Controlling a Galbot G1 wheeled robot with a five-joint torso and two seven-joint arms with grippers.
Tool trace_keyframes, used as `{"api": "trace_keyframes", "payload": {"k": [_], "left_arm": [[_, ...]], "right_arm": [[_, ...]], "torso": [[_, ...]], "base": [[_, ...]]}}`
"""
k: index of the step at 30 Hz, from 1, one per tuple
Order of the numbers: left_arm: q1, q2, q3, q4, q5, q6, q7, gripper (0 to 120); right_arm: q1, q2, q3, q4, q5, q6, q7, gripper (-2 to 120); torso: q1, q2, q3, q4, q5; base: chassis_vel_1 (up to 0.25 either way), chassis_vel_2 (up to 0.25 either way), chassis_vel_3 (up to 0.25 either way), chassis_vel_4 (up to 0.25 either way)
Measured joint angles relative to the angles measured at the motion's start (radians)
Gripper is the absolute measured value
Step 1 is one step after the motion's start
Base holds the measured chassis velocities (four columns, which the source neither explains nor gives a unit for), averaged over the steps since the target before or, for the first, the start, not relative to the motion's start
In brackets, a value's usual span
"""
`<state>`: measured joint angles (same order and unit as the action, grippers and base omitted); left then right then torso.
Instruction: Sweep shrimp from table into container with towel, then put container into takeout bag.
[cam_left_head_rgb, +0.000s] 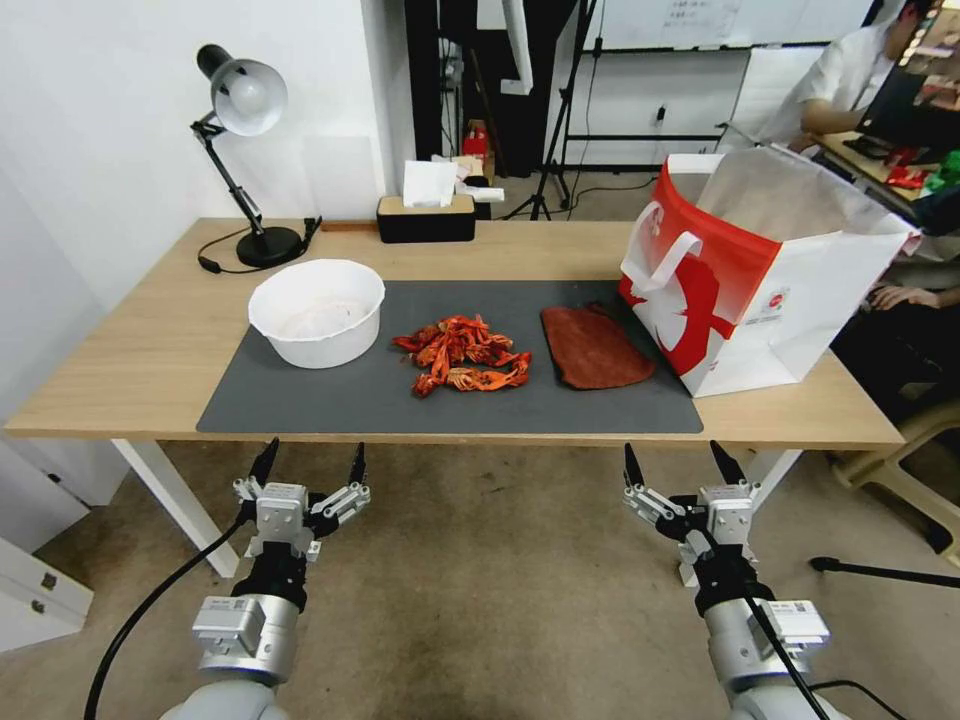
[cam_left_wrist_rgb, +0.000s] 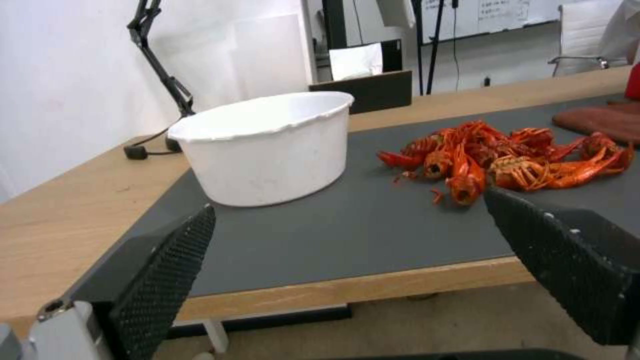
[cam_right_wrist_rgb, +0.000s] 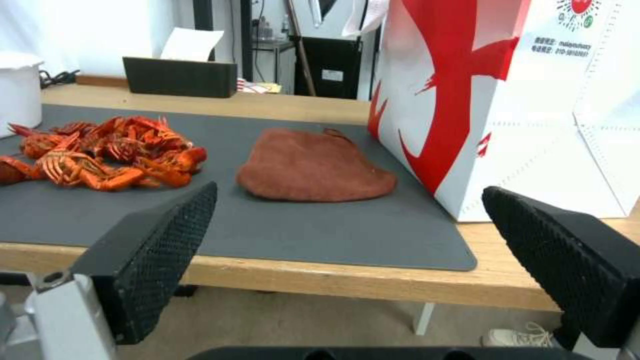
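Note:
A pile of orange-red shrimp (cam_left_head_rgb: 462, 355) (cam_left_wrist_rgb: 507, 157) (cam_right_wrist_rgb: 100, 152) lies mid-mat on the table (cam_left_head_rgb: 120, 360). To its left stands the round white container (cam_left_head_rgb: 317, 312) (cam_left_wrist_rgb: 267, 147), upright. On its other side the rust-brown towel (cam_left_head_rgb: 595, 347) (cam_right_wrist_rgb: 313, 167) lies flat, just short of the foot of the red-and-white takeout bag (cam_left_head_rgb: 760, 270) (cam_right_wrist_rgb: 507, 100), which stands open at the table's right. My left gripper (cam_left_head_rgb: 311, 464) and right gripper (cam_left_head_rgb: 678, 462) hover in front of the table's front edge, both open and holding nothing.
A black desk lamp (cam_left_head_rgb: 245, 150) and a black tissue box (cam_left_head_rgb: 427, 215) stand along the back edge. A dark grey mat (cam_left_head_rgb: 320, 400) covers the table's middle. A person sits at another desk behind the bag.

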<state>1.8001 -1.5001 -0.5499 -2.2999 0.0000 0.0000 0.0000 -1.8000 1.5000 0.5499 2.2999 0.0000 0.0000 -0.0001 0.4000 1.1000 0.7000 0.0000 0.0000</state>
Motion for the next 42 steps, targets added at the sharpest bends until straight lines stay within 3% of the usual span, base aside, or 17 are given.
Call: {"api": "trace_keyframes", "payload": {"k": [16,18,20,23,26,42], "left_arm": [[-0.001,-0.001,-0.002,0.000,-0.003,0.002,0.000,100],[-0.007,-0.009,-0.021,-0.007,-0.018,0.018,-0.004,100],[-0.041,-0.050,-0.118,-0.047,-0.098,0.099,-0.034,100],[-0.057,-0.061,-0.140,-0.049,-0.135,0.107,-0.043,100],[-0.062,-0.065,-0.142,-0.046,-0.144,0.096,-0.048,100],[-0.061,-0.065,-0.135,-0.026,-0.127,0.085,-0.034,100]], "right_arm": [[0.004,-0.002,-0.001,-0.001,0.004,-0.004,-0.004,100],[0.026,-0.012,-0.006,-0.016,0.030,-0.027,-0.024,100],[0.103,-0.047,-0.032,-0.072,0.121,-0.135,-0.094,100],[0.155,-0.064,-0.047,-0.100,0.181,-0.195,-0.145,100],[0.166,-0.069,-0.041,-0.096,0.196,-0.195,-0.154,100],[0.181,-0.069,-0.030,-0.082,0.202,-0.194,-0.134,100]], "torso": [[0.000,0.000,0.000,-0.0002,-0.0001],[0.000,0.000,0.000,-0.0007,-0.0004],[0.000,0.000,0.000,0.0003,0.0012],[0.000,0.000,0.000,0.0006,0.0001],[0.000,0.000,0.000,-0.0003,-0.0001],[0.000,0.000,0.000,0.0000,0.0001]], "base": [[0.000,0.000,0.000,0.000],[0.000,0.000,0.000,0.000],[0.000,0.000,0.000,0.000],[0.000,0.000,0.000,0.000],[0.000,0.000,0.000,0.000],[0.000,0.000,0.000,0.000]]}}
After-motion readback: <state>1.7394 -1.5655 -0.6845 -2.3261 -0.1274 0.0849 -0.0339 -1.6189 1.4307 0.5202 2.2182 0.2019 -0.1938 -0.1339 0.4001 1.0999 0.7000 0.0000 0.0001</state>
